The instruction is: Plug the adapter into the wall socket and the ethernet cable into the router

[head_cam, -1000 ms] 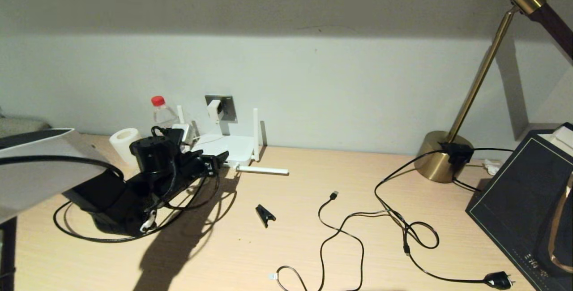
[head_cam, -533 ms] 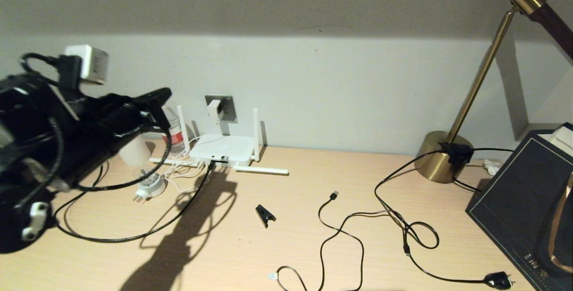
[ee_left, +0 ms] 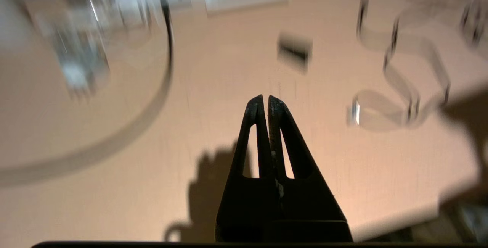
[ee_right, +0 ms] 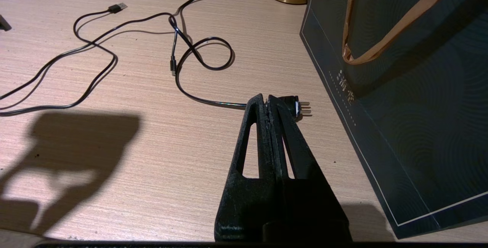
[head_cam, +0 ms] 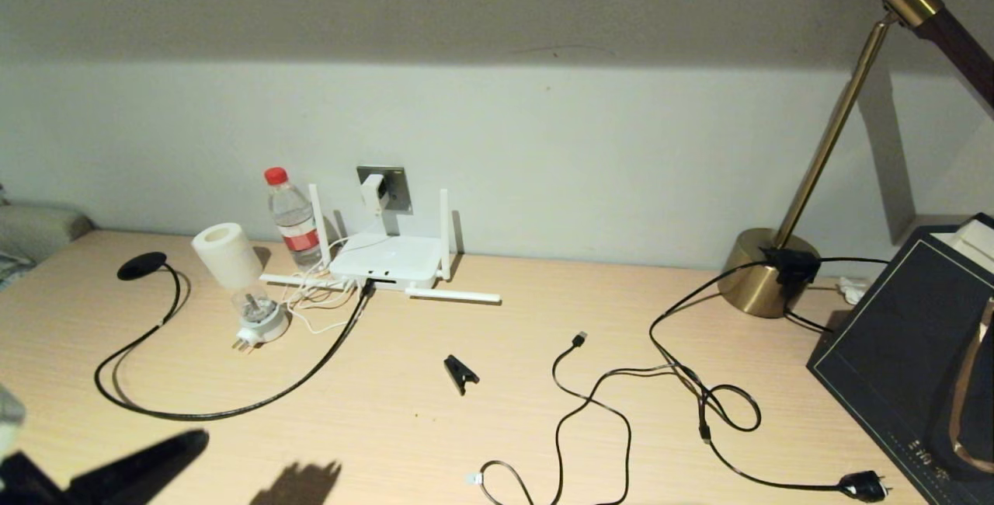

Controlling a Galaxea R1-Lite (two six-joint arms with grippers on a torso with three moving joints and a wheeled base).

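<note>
My left fingers [ee_left: 265, 103] are pressed together with nothing between them, high over the near left part of the bench [head_cam: 481, 443]. My right fingers [ee_right: 265, 105] are likewise closed and empty, above the near right side of the bench, with a black cable's chunky pronged plug [ee_right: 299, 106] lying just beyond their tips and a dark paper bag [ee_right: 411, 99] beside them. Farther out, a small black clip [head_cam: 460, 372] lies mid-bench. The ethernet cable [head_cam: 233, 410] sweeps in a wide loop across the left of the bench, well apart from my left fingers, and its far end meets the front edge of the router [head_cam: 386, 259]. The router sits at the back against the wall, with a plug-in lamp [head_cam: 237, 276] and a water bottle [head_cam: 293, 217] to its left. Above it, the adapter [head_cam: 373, 190] sits in the wall socket [head_cam: 397, 186], far from both sets of fingers.
</note>
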